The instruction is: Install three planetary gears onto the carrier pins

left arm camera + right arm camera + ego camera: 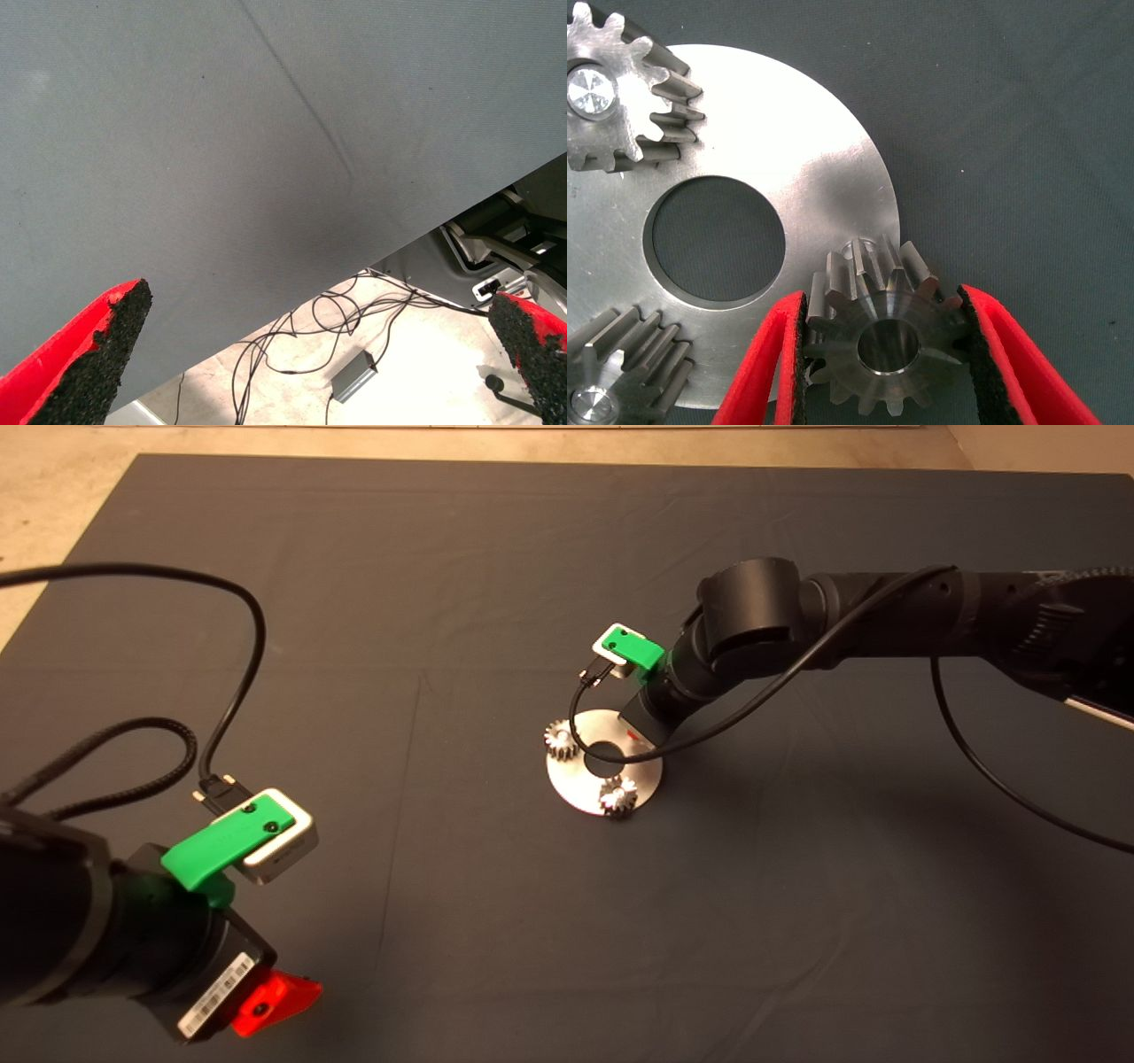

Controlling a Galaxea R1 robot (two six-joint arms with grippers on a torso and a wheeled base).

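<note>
Planetary gears: two seated on the disc, the third (888, 351) gripped in my right gripper (886, 354) above the last carrier pin (866, 251).

I judge this the final install. Beyond the fingers (766, 372), the pin's top peeks out past the held gear's far teeth, so bore and pin are not yet lined up; next I must centre the hole over it and lower squarely. Seated gears (561, 739) and (618, 796) sit on the disc (580, 784), which holds nothing else. My left gripper (310, 363) waits at the bench edge, fingers wide apart, empty.
</note>
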